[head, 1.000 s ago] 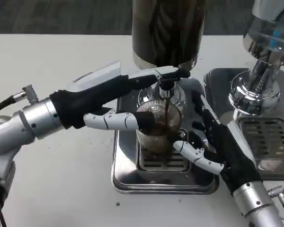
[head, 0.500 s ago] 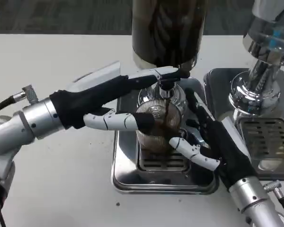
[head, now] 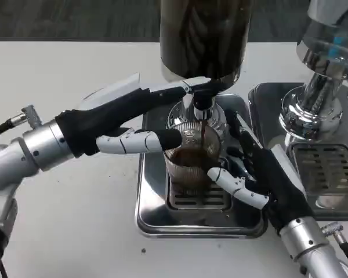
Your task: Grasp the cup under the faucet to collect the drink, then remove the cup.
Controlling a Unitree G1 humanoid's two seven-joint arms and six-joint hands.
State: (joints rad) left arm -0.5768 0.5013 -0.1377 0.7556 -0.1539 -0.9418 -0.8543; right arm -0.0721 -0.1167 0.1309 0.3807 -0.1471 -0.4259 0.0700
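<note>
Head view. A ribbed clear cup [head: 191,162], partly filled with dark drink, stands on the slotted grate of a steel drip tray [head: 156,217] resting on the white worktop [head: 75,226]. The cup sits directly beneath the faucet [head: 202,104] of a dark drink dispenser [head: 203,37], and a thin dark stream [head: 203,134] falls from the faucet into the cup. The left hand [head: 133,119] reaches in from the picture's left: its upper fingers [head: 180,88] extend to the faucet lever, while its thumb hovers above the left rim of the cup, so the fingers are spread and clamp nothing. The right hand [head: 258,174] comes from the lower right and is around the right side of the cup; its thumb is near the front wall of the cup and its dark fingers [head: 235,124] curve behind it, but this hand is open and does not grip the cup yet. To the right stands a second steel tray [head: 330,191] carrying a second dispenser [head: 322,75] with a shiny chrome base.
</note>
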